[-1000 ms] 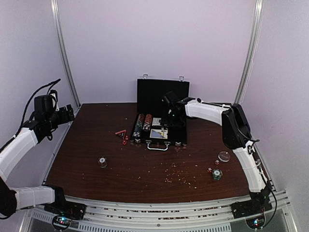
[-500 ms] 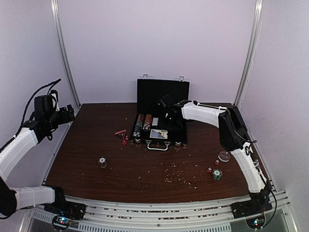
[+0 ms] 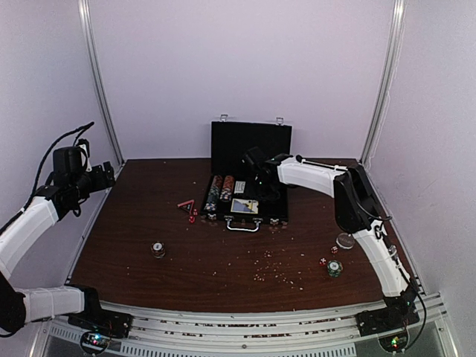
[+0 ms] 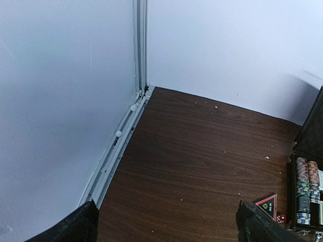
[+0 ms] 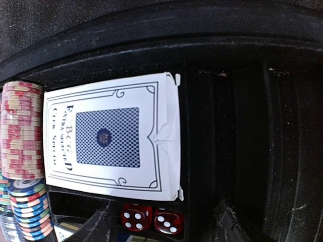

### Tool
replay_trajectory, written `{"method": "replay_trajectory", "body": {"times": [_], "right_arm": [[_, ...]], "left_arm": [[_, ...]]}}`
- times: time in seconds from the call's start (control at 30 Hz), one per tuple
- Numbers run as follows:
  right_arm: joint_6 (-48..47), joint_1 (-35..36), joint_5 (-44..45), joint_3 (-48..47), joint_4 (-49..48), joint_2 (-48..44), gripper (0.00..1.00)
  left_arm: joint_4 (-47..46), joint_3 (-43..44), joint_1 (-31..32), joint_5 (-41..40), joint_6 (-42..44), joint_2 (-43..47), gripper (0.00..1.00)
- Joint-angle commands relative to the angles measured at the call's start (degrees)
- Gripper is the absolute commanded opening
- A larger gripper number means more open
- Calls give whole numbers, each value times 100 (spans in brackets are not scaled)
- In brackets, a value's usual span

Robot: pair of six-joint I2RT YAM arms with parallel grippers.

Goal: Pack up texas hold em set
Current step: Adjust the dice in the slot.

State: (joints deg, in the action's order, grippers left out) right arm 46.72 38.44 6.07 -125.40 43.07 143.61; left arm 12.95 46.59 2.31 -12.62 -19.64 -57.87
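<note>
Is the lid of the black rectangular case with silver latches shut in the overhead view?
No, the lid of the black case stands upright behind its open tray, where striped poker chips show.

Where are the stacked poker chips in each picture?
Top external: the chips sit in the left part of the open case, near the picture's middle.
Left wrist: the chips are at the far right edge, low down.
Right wrist: the chips run along the left edge, beside the card box.
Shared landmark: the black case shows in all three views.
</note>
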Motion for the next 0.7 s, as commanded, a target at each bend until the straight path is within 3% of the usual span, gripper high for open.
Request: {"method": "replay_trajectory", "body": {"times": [0.0, 0.5, 0.6, 0.67], "right_arm": [[187, -3, 243, -10, 391, 314, 67], [312, -3, 398, 94, 493, 239, 54], [273, -3, 381, 103, 432, 214, 57], [170, -3, 320, 104, 334, 180, 64]], "left_arm": [[-120, -70, 16, 18, -66, 47, 98], [-101, -141, 21, 14, -84, 144, 98], [-100, -141, 23, 22, -83, 145, 98], [-108, -141, 23, 27, -75, 140, 98]]}}
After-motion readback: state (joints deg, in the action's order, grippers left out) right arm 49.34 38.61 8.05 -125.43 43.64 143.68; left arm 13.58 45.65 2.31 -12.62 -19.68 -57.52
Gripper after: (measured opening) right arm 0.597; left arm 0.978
